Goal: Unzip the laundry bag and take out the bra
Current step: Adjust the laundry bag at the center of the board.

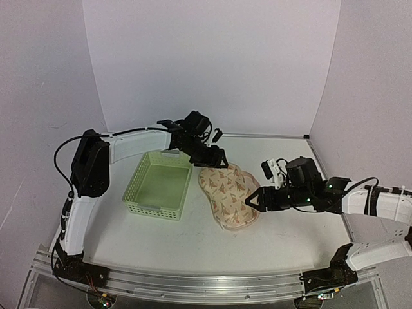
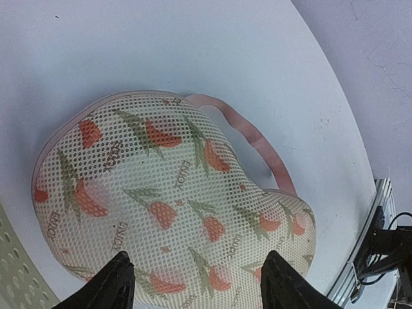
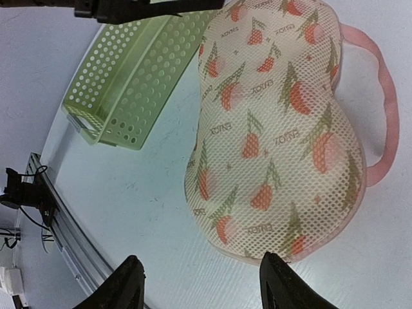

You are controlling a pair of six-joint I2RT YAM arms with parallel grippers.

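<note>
Right gripper [image 3: 207, 286] low in frame, fingers [image 3: 125, 286] spread wide, nothing between them. Just beyond the tips, laundry bag [image 3: 277, 129] lying flat on the white table [image 3: 129, 206], mesh face up, red-and-green print all over. Pink loop [image 3: 381, 96] arching off its right side. Light green perforated basket [image 3: 129, 84] on the left, close beside the bag's far lobe, contact unclear. Metal rail [image 3: 55, 215] along the table's left edge.

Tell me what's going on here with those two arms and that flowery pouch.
Two robot arms are poised at the laundry bag, which lies flat on the table beside a green basket. The left gripper hovers open over its far end, and the right gripper sits open at its near right edge. Neither holds anything. The bag looks zipped shut, and no bra is in view.
</note>
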